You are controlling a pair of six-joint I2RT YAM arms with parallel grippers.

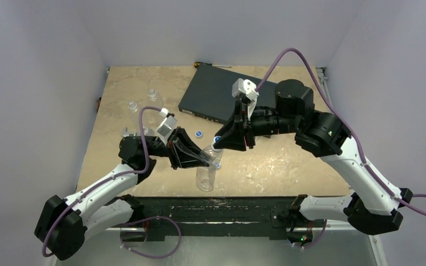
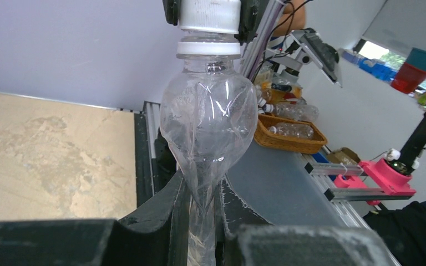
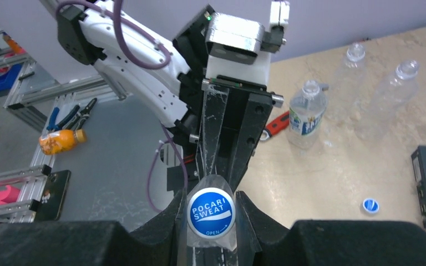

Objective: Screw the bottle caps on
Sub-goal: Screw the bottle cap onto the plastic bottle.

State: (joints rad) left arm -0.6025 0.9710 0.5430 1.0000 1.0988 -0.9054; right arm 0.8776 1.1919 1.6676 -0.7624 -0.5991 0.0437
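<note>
A clear bottle point(image 1: 206, 173) hangs above the table's near middle, its thin body crushed between the jaws of my left gripper point(image 1: 201, 159), which is shut on it. In the left wrist view the bottle point(image 2: 208, 111) bulges above the left gripper point(image 2: 202, 221). A bottle cap point(image 2: 209, 14) sits on its neck. My right gripper point(image 3: 212, 206) is shut on that blue-topped cap point(image 3: 211, 215), one finger on each side. A loose cap point(image 1: 199, 133) lies on the table just behind.
Three more bottles stand at the back left: a labelled one point(image 3: 306, 113) and two clear ones point(image 3: 352, 72) point(image 3: 391, 94). A flat black box point(image 1: 222, 100) lies at the back centre. A red-handled tool point(image 3: 277, 124) lies near the labelled bottle.
</note>
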